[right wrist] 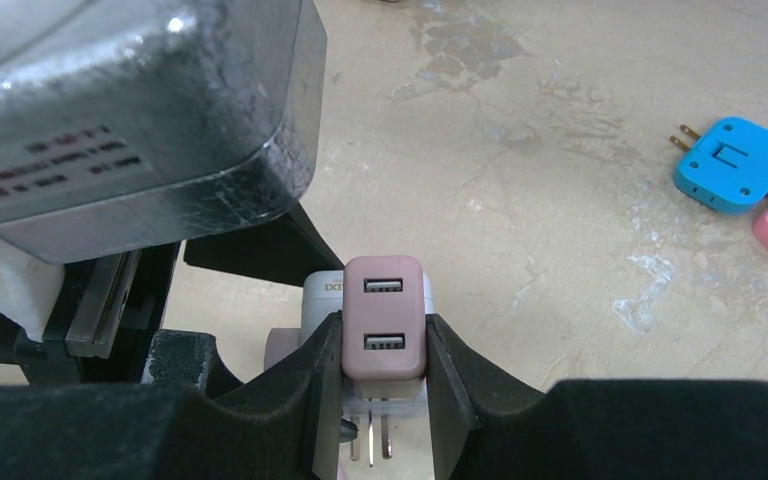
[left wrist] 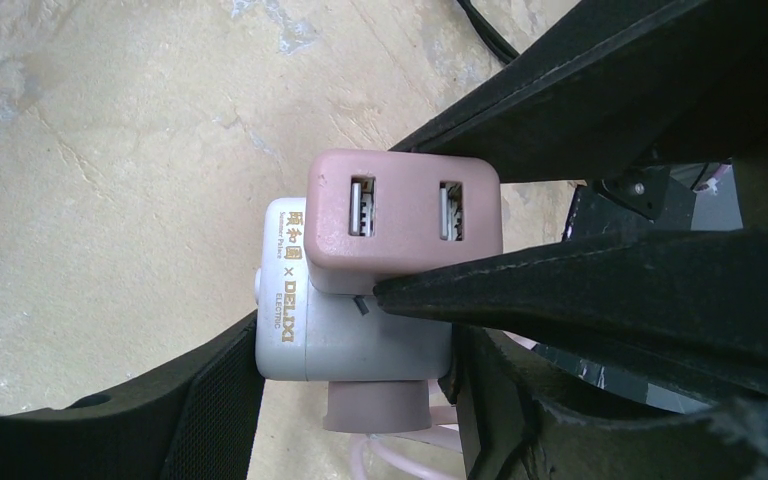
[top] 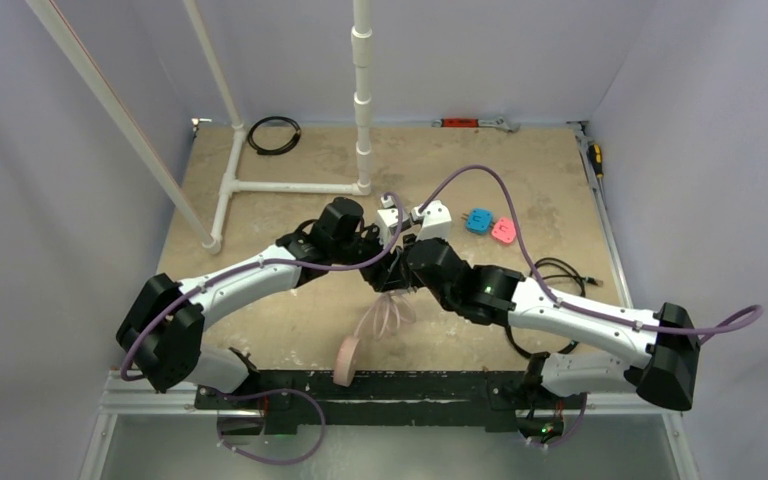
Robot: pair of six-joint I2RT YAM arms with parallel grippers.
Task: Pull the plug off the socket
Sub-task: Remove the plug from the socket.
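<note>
Snugly, R gripper on plug edges

Walled lab bench, PVC frame

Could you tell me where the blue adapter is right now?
The blue adapter sits right of centre in the top view, just left of the pink adapter.

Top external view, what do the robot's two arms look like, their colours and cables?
Both the left arm and right arm have white link shells between bulky black joints. A lilac cable runs loosely along each. A small green light glows on the right arm. The fingers are black, wedge-shaped, matte.
</note>
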